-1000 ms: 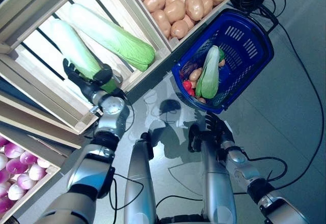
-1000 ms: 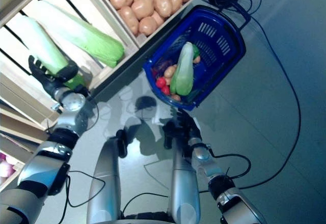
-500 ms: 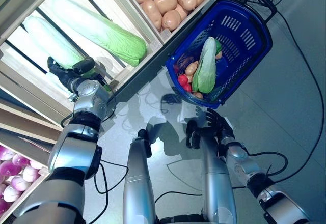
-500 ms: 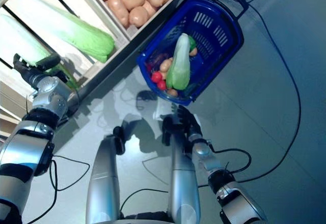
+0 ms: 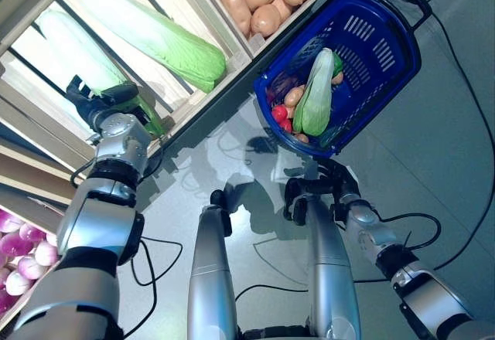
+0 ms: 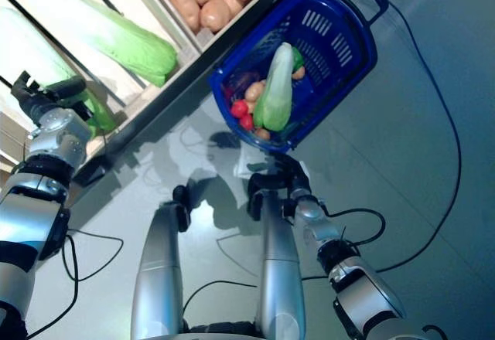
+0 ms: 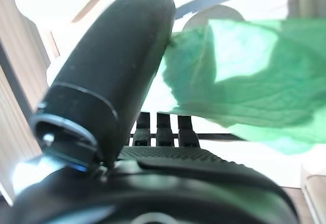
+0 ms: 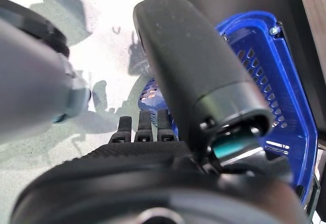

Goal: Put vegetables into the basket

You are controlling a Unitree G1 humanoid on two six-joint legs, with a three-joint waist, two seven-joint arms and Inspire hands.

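Right hand [image 5: 334, 188] low near the blue basket [image 5: 383, 50], fingers relaxed, empty; left hand [image 5: 99, 108] reaching into the wooden crate [image 5: 31, 85], thumb and fingers around a cabbage [image 5: 77, 46]; grey floor [image 5: 433, 147] beyond

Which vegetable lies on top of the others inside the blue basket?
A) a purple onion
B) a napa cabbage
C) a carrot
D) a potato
B: a long pale-green napa cabbage lies across the pile inside the blue basket, above the small red and brown vegetables beneath it.
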